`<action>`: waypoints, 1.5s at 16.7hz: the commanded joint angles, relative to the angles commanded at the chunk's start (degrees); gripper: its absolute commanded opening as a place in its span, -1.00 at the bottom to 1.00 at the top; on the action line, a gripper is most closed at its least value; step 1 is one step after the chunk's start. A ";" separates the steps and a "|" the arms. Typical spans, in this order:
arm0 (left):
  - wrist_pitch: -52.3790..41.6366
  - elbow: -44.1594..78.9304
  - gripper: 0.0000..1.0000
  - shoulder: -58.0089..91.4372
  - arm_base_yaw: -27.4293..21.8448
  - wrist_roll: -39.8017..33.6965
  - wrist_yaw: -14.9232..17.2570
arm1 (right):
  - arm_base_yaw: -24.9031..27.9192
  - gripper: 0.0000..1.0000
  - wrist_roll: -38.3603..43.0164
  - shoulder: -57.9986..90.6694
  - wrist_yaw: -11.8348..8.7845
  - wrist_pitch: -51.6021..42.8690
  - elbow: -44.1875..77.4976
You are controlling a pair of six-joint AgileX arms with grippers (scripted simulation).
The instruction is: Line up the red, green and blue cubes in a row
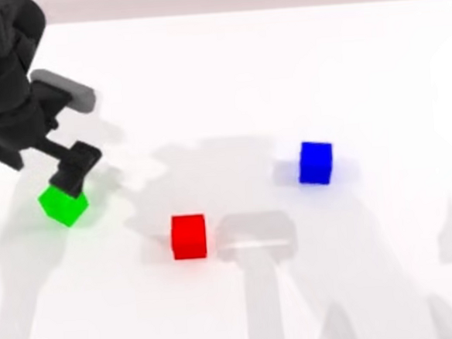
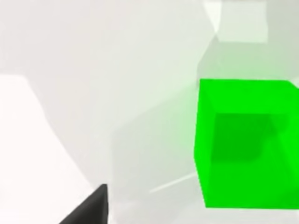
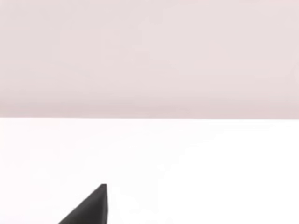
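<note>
Left gripper (image 1: 70, 180) at the table's left side, right over the green cube (image 1: 63, 205), its black tip overlapping the cube's far edge; can't tell if it's clenched, released or grasping. Left wrist view: green cube (image 2: 245, 144) close up, square-on, on the white table (image 1: 227, 76). Red cube (image 1: 189, 236) sits near centre, well apart from green. Blue cube (image 1: 315, 162) lies further right. Right arm not seen from above; only a dark finger tip (image 3: 88, 207) in its wrist view.

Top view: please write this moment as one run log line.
left gripper: over green cube, table's left | red cube: centre | blue cube: right, apart | right arm: out of top view
</note>
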 joint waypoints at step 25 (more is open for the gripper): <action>12.70 -8.19 -1.00 4.50 -0.05 0.03 0.04 | 0.00 1.00 0.00 0.00 0.00 0.00 0.00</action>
